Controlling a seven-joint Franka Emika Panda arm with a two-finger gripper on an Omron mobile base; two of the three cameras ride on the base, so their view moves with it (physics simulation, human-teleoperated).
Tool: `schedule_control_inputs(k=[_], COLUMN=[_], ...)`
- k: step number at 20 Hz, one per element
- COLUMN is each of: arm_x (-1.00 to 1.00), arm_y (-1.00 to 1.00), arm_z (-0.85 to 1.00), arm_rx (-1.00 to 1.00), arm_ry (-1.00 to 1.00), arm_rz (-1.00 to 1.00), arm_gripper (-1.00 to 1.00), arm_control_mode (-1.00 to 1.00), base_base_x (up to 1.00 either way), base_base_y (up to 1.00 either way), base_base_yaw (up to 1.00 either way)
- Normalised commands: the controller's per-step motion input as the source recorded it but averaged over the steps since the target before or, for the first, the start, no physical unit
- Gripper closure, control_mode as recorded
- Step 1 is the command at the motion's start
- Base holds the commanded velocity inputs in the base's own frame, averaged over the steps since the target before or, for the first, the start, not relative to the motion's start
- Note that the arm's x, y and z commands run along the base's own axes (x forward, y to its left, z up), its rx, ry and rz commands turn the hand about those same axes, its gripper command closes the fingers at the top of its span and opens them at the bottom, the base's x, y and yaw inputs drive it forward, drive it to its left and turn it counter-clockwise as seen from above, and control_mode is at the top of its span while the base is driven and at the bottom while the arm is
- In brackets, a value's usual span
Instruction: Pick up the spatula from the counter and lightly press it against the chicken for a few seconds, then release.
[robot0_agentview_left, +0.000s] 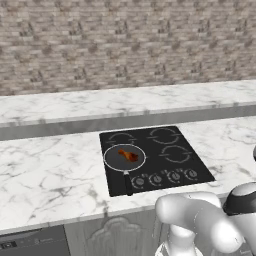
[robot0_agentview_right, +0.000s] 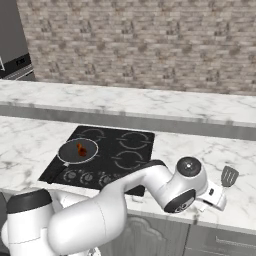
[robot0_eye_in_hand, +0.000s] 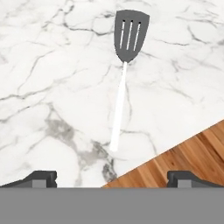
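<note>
Reaching low and rightward, the arm (robot0_agentview_right: 145, 185) folds at the elbow, its gripper (robot0_eye_in_hand: 111, 179) hanging above the counter's (robot0_eye_in_hand: 52, 65) front edge, jaws spread wide with nothing between them. Ahead of the tips the spatula (robot0_eye_in_hand: 122, 89) lies flat on the marble, handle end nearest, slotted head farthest. The chicken (robot0_agentview_left: 129, 155) sits in the pan (robot0_agentview_left: 112, 161) on the stove (robot0_agentview_left: 172, 150), well apart from the spatula.

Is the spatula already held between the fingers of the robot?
No, the spatula lies flat on the marble counter, apart from both open fingers.
</note>
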Motion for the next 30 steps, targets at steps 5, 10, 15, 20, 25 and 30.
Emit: schedule_control_inputs(k=[5, 10, 15, 20, 25, 30], arm_x=[0.08, 0.07, 0.05, 0.08, 0.08, 0.07], arm_y=[-0.11, 0.0, 0.0, 0.0, 0.0, -0.06], arm_z=[-0.15, -0.01, -0.1, -0.19, -0.17, -0.16], arm_rx=[0.0, 0.0, 0.0, 0.0, 0.0, 0.0], arm_ry=[0.03, 0.0, 0.0, 0.0, 0.01, 0.02], arm_rz=[0.0, 0.0, 0.0, 0.0, 0.0, 0.0], arm_gripper=[-1.0, -1.0, -1.0, -1.0, -1.0, -1.0], arm_control_mode=[-1.0, -1.0, -1.0, -1.0, -1.0, -1.0], base_base_x=[0.0, 0.0, 0.0, 0.0, 0.0, 0.0], base_base_y=[0.0, 0.0, 0.0, 0.0, 0.0, 0.0], base_base_yaw=[0.0, 0.0, 0.0, 0.0, 0.0, 0.0])
